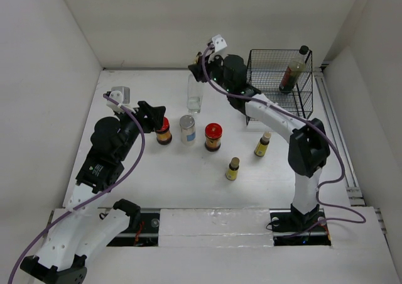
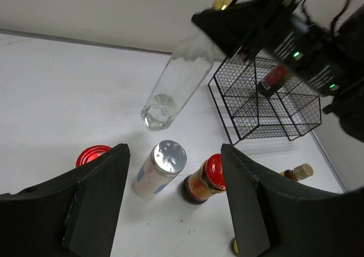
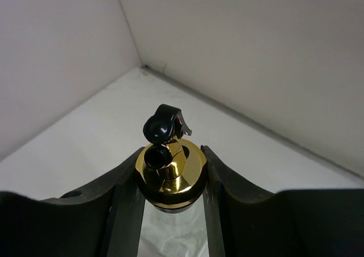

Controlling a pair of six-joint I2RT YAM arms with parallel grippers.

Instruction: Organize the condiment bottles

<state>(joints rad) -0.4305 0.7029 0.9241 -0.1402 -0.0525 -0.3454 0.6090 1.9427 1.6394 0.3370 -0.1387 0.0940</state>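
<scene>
No words on any label can be read. The silver-lidded shaker (image 1: 187, 129) has a white and blue label and the dark bottle (image 1: 293, 71) has a red one, but the letters are too small.

The right claw (image 3: 170, 180) pinches the gold cap (image 3: 170, 169) of the tall clear bottle (image 1: 195, 97). This bottle is at the back of the surface (image 1: 157, 177), left of the black wire basket (image 1: 276, 92). Its cap end points up, and it leans a bit in the left wrist view. I cannot tell if its bottom touches the surface.

The dark bottle leans inside the basket, black cap up.

The left claw (image 2: 174, 154) is spread and holds nothing. It is well above a red-lidded jar (image 1: 164, 132).

The shaker, the other red-lidded jar (image 1: 213, 136), a tiny yellow bottle (image 1: 233, 168) and a second tiny yellow bottle (image 1: 262, 144) stand upright.
</scene>
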